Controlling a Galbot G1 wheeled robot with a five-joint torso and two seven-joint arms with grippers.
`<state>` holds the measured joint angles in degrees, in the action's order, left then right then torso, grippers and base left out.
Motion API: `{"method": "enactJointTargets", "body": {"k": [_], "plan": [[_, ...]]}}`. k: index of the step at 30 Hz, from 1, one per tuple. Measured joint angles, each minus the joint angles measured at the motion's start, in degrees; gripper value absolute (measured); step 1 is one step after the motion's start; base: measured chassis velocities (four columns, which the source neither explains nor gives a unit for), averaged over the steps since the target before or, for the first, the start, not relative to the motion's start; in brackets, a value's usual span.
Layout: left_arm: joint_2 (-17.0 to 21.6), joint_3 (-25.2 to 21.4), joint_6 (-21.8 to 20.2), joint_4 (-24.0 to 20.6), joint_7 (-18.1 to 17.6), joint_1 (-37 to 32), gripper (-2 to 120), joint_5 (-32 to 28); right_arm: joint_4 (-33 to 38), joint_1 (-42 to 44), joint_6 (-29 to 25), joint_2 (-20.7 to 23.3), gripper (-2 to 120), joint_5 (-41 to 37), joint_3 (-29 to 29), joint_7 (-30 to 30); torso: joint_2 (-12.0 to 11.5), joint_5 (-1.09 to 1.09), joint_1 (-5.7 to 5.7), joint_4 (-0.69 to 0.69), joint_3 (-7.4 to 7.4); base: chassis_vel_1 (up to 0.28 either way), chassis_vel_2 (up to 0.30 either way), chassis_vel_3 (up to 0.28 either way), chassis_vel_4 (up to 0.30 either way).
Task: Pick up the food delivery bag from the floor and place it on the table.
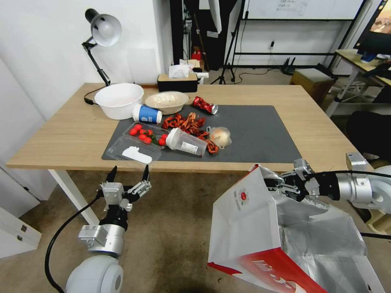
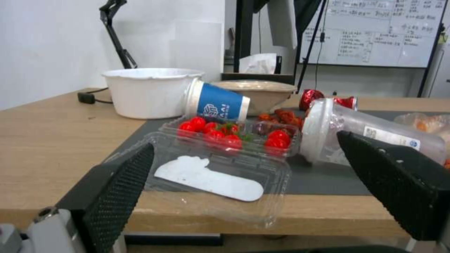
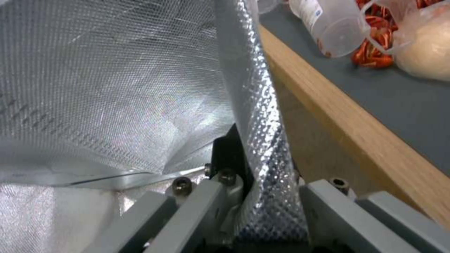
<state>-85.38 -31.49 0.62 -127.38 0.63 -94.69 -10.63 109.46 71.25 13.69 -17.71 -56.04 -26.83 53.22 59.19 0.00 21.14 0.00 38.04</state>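
Note:
The food delivery bag (image 1: 260, 228), white and red with silver foil lining, hangs tilted just below the table's front edge (image 1: 203, 166), at the right. My right gripper (image 1: 279, 184) is shut on the bag's top rim. In the right wrist view the foil wall (image 3: 255, 116) runs down between the jaws, with the table's wooden edge (image 3: 337, 116) close beside it. My left gripper (image 1: 128, 176) stands open and empty, pointing level in front of the table edge at the left. Its black fingers (image 2: 119, 193) frame the clear tray in the left wrist view. The floor (image 1: 171, 240) lies below.
On the dark mat (image 1: 260, 134) lie a clear tomato tray (image 1: 144, 136), a tipped plastic cup (image 1: 185, 141), red scraps (image 1: 185, 122), a wrapped bun (image 1: 220, 136), a crushed can (image 1: 205, 105). A white bowl (image 1: 119, 99), blue cup (image 1: 146, 114), beige bowl (image 1: 167, 101), lamp (image 1: 102, 36) stand behind.

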Motion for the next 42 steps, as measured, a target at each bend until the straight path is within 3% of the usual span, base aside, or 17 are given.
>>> {"method": "enactJointTargets", "body": {"k": [17,42], "plan": [[0.07,0.52,-0.78,-0.36,-1.63,-0.19,99,0.68,0.14,0.36,-0.03,-0.09,0,0.08,-0.34,0.00,4.61,0.00,2.02,0.00,2.60,0.000,0.000,0.000,0.000],[0.38,0.43,-0.75,-0.37,-1.81,-0.04,100,0.57,1.55,1.51,0.11,0.42,0,-2.30,-1.22,-2.87,4.29,0.00,1.87,0.00,2.44,0.000,0.000,0.000,0.000]]}}
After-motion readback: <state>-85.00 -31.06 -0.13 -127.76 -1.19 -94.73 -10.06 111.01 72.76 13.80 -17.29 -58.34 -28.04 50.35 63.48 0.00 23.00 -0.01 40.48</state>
